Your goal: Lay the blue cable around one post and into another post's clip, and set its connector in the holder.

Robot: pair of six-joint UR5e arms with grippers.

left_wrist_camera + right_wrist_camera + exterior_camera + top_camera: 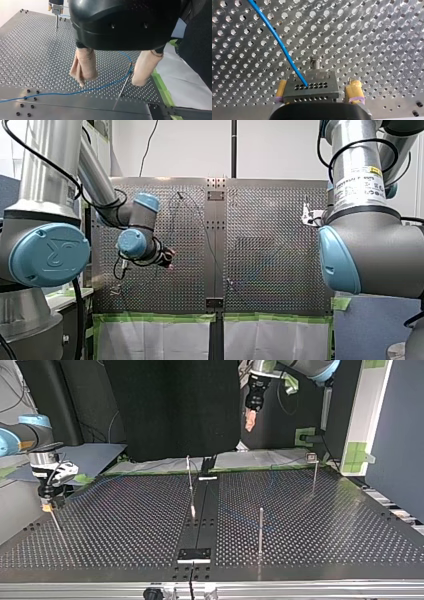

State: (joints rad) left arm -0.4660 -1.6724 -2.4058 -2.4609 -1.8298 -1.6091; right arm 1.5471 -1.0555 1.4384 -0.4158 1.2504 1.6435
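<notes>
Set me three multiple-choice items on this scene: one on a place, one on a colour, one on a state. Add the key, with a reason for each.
1. Where does the blue cable end?
A in a cup; B in the grey connector; C under tape.

2. What colour are my left pincer's pads?
A green; B blue; C beige.

3. How does my left pincer stand?
A open, holding nothing; B shut on the cable; C shut on the connector.

Key:
1 B: the right wrist view shows the cable entering one of the connector's holes.
2 C: the left wrist view shows both pads beige.
3 A: in that view the pads stand wide apart, and the cable passes below them, untouched.
</notes>
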